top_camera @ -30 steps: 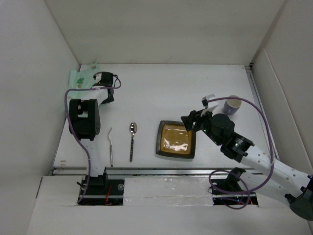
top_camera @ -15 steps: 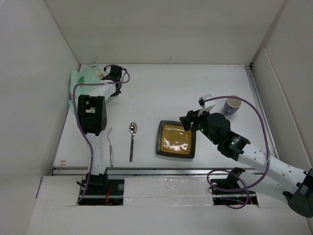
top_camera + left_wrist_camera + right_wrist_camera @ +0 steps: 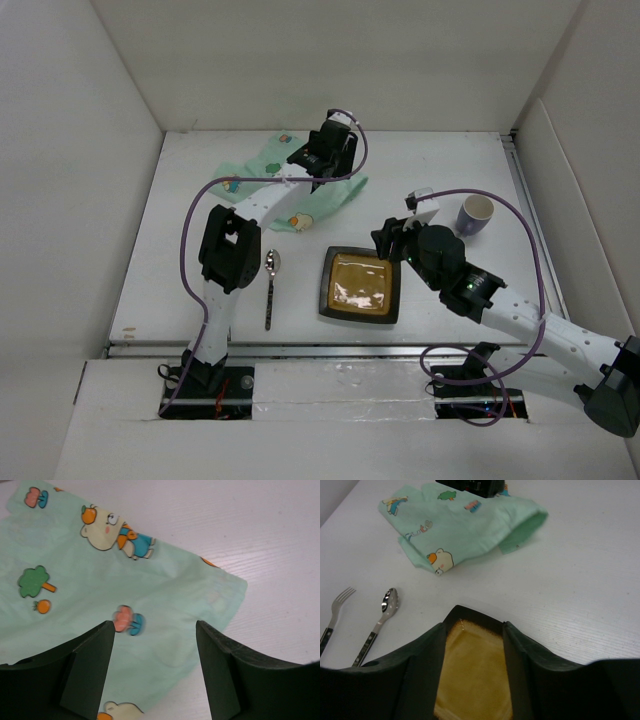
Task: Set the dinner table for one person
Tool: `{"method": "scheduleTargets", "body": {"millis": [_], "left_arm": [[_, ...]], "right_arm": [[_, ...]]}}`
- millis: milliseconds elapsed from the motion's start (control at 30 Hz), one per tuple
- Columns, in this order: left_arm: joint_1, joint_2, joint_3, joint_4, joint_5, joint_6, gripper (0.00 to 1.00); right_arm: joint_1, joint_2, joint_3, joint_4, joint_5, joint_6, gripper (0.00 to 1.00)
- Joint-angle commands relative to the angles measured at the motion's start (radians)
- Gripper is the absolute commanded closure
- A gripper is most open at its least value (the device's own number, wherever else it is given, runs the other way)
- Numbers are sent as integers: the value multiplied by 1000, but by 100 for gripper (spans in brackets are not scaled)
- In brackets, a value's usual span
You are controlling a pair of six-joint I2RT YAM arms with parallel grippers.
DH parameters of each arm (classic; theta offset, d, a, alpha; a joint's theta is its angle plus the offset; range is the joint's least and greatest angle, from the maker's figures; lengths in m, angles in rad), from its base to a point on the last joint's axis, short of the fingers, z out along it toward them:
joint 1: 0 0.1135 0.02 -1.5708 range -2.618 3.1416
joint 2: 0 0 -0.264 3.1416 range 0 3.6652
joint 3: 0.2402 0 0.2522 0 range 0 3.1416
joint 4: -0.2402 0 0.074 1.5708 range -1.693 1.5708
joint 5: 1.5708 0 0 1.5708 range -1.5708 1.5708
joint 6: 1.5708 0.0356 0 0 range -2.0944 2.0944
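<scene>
While the left gripper [image 3: 154,627] hangs wide open and empty, the mint-green cartoon-printed cloth mat [image 3: 85,590] is noted lying directly beneath it.

Bare dinner table [image 3: 450,160] lies between the cloth mat [image 3: 335,198] and cup [image 3: 477,213].

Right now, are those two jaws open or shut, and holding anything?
Left gripper: jaws open, holding nothing, over the green cloth.
Right gripper: jaws open, holding nothing, over the brown plate's edge.
</scene>
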Motion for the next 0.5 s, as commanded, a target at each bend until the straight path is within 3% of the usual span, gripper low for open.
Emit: {"method": "scheduleTargets", "body": {"millis": [0,133,233,367,400,467], "left_arm": [[46,-56,28,-20,-44,9,35],[65,-199,-104,49,-64,-77,35],[86,-361,-285,122,-52,-199,39],[106,-546,-617,181,-59,-379,58],[106,-611,-673,187,-78,-418,68],[106,-711,-848,213,-124,-529,74]], "right_arm": [[7,-1,28,32,53,22,48],[7,25,-6,85,85,28,100],[-24,88,5,104,96,48,100],[-72,209,58,112,56,67,100],[-85,226,72,101,44,71,100],[-85,252,60,127,34,74,100]]}}
